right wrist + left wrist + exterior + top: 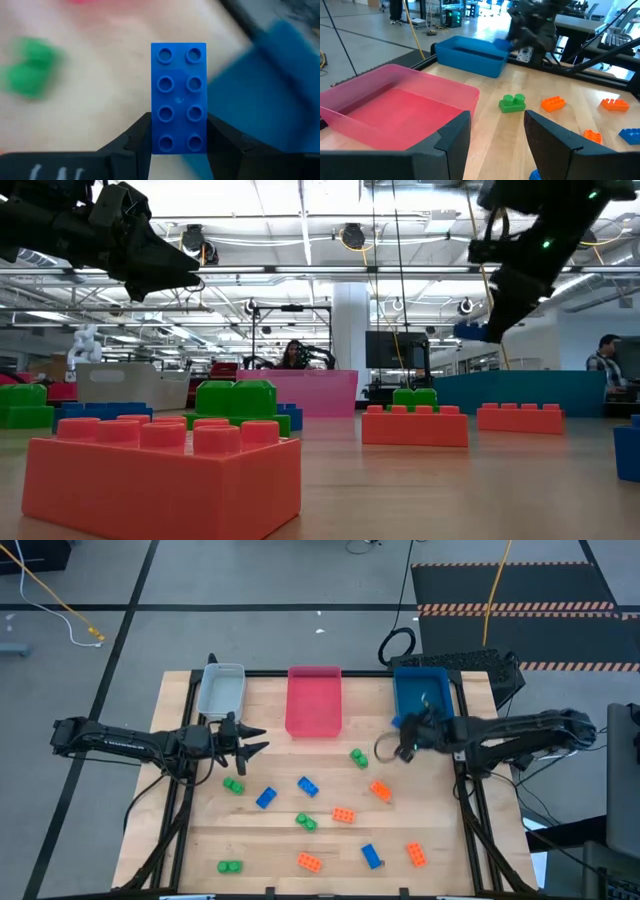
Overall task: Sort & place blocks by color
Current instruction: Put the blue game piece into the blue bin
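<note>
Landmark: take the blue tray (420, 692) at the far right of the table as your reference; every place below is given from it.

Right gripper (178, 131): its jaws are clenched on a blue block (178, 96), studs facing the wrist camera, held by one short end. In the high view you have it just off the blue tray's near left corner, above the table.

Step in hand: my reading is that you are carrying this blue block to the blue tray.

How to do it well: bring the block fully over the tray's floor, past the near wall, before you let go. The grip takes only the block's end, so move smoothly and avoid a sharp wrist turn. Lower it inside the walls so that it does not bounce out.

Left gripper (495, 135): jaws released, holding nothing, well to the left of the blue tray, beyond the pink tray (314, 700) and just in front of the grey tray (221, 690). You can leave it waiting.

Blocks left on the table: nearest the blue tray's front are a green block (358, 756) and an orange block (380, 790). Farther toward the near edge lie more blue, orange and green ones.

Progress: I judge the sorting is at an early stage, since most blocks lie loose.

Risk: the right arm stands close to the tray's wall, so keep clear of it.
</note>
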`<state>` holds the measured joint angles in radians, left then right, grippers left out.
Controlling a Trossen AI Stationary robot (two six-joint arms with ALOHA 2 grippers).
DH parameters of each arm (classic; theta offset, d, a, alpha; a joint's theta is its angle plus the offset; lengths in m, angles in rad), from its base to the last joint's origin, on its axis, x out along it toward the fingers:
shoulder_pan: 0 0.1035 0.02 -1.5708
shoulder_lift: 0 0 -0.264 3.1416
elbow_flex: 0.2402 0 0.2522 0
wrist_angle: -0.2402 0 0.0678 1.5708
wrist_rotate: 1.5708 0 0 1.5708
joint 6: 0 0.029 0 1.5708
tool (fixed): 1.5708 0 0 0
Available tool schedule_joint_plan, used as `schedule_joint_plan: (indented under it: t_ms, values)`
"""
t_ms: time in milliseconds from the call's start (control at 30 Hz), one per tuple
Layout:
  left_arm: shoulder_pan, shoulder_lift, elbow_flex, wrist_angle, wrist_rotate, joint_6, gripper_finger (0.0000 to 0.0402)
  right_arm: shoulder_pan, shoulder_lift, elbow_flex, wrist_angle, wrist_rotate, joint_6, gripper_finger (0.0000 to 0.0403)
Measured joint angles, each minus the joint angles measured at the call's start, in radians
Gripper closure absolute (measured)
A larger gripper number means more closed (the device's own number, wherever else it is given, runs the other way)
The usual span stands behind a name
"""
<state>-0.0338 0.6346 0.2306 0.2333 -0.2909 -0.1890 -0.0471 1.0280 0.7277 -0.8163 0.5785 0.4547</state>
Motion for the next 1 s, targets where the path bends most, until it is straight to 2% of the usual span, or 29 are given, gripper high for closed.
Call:
schedule_joint_plan:
  t_ms: [200,333,433,700,1000]
  values:
    - [0.000,0.000,0.000,0.002,0.000,0.001,0.0215,-0.214,-0.041,0.000,-0.063,-0.005,-0.073,0.0270]
    - [0.000,0.000,0.000,0.002,0.000,-0.002,0.0215,-0.303,-0.044,0.000,-0.086,-0.016,-0.071,0.0270]
    - [0.000,0.000,0.000,0.003,-0.001,-0.014,0.0215,-0.353,-0.037,0.000,-0.083,-0.061,-0.073,0.0270]
    - [0.000,0.000,0.000,0.002,0.000,-0.035,0.0215,-0.464,0.009,0.000,-0.116,-0.090,0.002,0.0270]
    - [0.000,0.000,0.000,-0.024,0.000,-0.058,0.0215,-0.518,0.041,0.001,-0.110,-0.112,-0.020,0.0270]
